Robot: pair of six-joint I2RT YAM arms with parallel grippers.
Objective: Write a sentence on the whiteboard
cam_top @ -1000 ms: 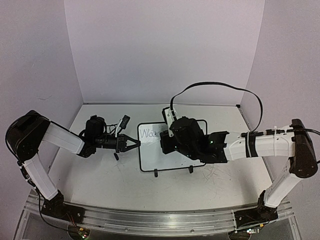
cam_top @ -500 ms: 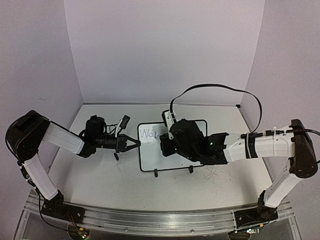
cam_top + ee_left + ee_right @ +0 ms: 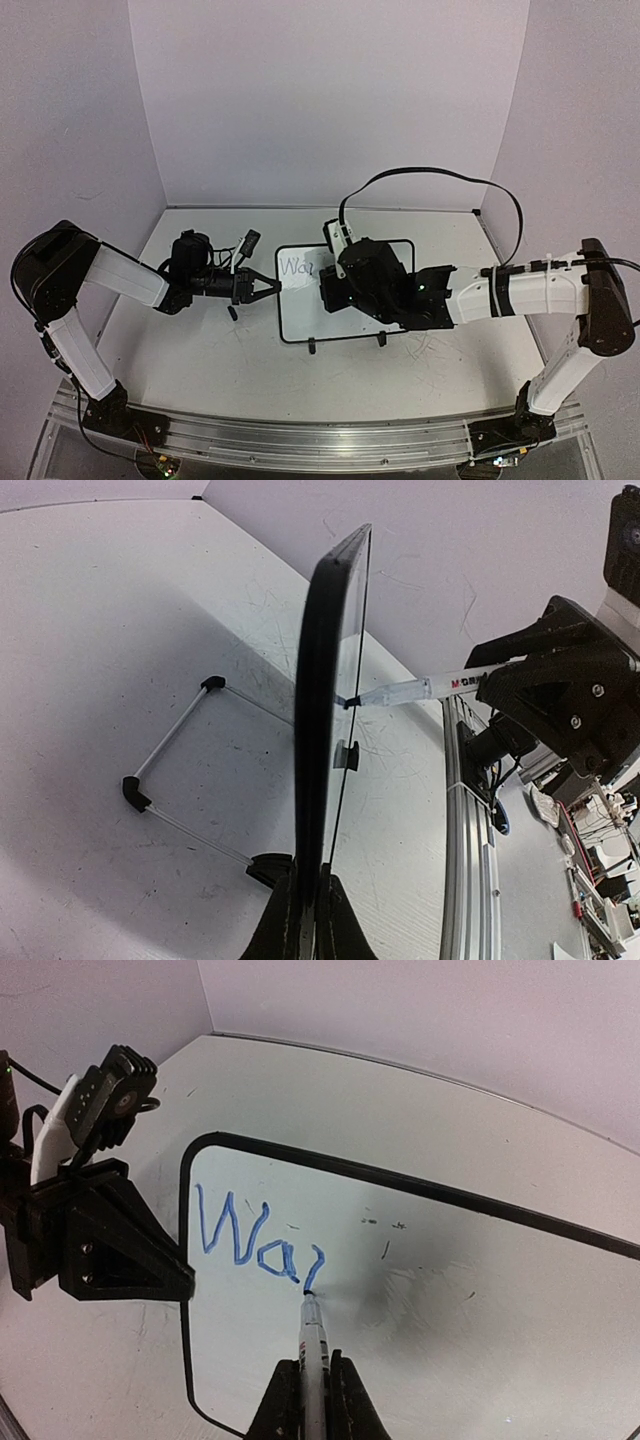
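Note:
The whiteboard (image 3: pixel 300 315) stands tilted at mid-table, its black frame seen edge-on in the left wrist view (image 3: pixel 322 680). My left gripper (image 3: pixel 274 287) is shut on the board's left edge (image 3: pixel 309 905). My right gripper (image 3: pixel 316 1390) is shut on a white marker (image 3: pixel 312 1345), whose tip touches the glossy face of the whiteboard (image 3: pixel 450 1290). The sentence (image 3: pixel 250 1240) reads "Wa" in blue, plus one short curved stroke at the tip. In the top view the right wrist (image 3: pixel 370 280) covers the board's middle, and only the blue letters (image 3: pixel 297 268) show.
A small black piece (image 3: pixel 231 312) lies on the table left of the board. The board's two feet (image 3: pixel 312 347) point toward me, and a wire stand (image 3: pixel 170 780) props it from behind. A black cable (image 3: pixel 430 175) arcs over the right arm. An aluminium rail (image 3: pixel 300 440) lines the near edge.
The right wrist has barely moved over the board, with the marker still on its face. The left arm and the board have not moved.

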